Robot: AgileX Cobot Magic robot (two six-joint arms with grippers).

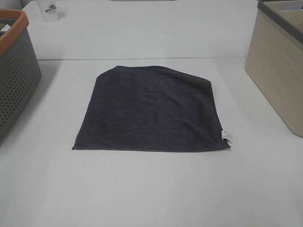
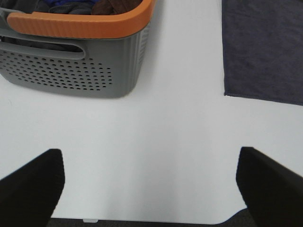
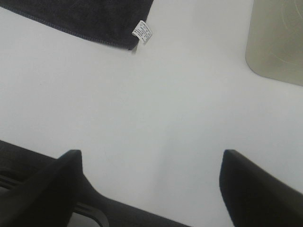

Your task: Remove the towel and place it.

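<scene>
The white desk (image 1: 151, 189) fills nearly the whole overhead frame, and the dark grey towel (image 1: 151, 111) lies spread flat on it at the centre, its two far corners folded or rounded in and its near hem running straight across. At the left edge of the frame stands a grey perforated basket (image 1: 14, 71) with an orange rim, holding some clothes as the left wrist view shows; at the right edge stands a beige bin (image 1: 279, 61); both are well apart from the towel. A white paper cup (image 1: 50, 10) sits at the upper left. A small white tag (image 1: 226, 135) marks the towel's near right corner. Neither arm appears in the overhead view. The left hand (image 2: 149, 189) hangs above bare desk with its fingers spread wide and nothing between them, the towel's near left corner ahead of it. The right hand (image 3: 149, 187) is likewise wide and empty, near the tagged corner. The towel looks light, soft and limp, likely to sag and fold when lifted, so pinching the two near corners along the hem seems the surest hold.
</scene>
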